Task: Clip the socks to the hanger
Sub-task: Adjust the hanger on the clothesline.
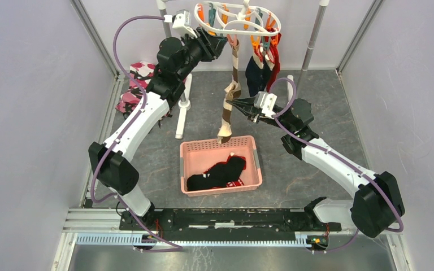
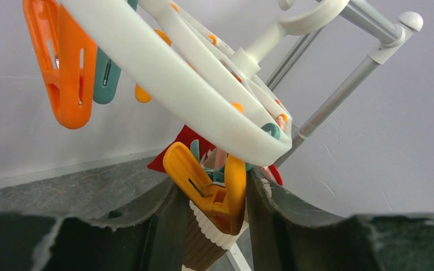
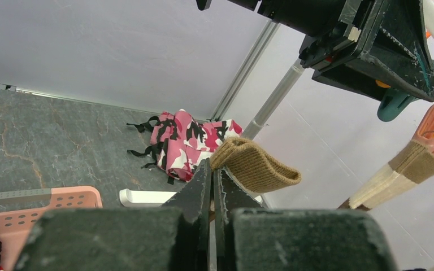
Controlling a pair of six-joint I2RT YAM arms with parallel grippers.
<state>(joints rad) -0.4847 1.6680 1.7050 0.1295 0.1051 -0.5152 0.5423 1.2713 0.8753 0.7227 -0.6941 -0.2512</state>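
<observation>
**Tan sock on the clip, both arms holding**

My left end effector is clamped around an orange clip on the hanger, up at the rack. The tan sock hangs from a pink clip next to it. My right end effector is closed on the sock lower down. Black socks lie in the pink basket on the bench.

The left arm and right arm had smooth white shell links between bulky black joint housings; a thin purple cable ran along each, arching free at the upper left and looping at the lower right of the top view; a white block capped each wrist; a black rail joined the bases along the bottom; close up, the left gripper and right gripper had dark matt fingers with scuffed, pale-chipped edges.
</observation>
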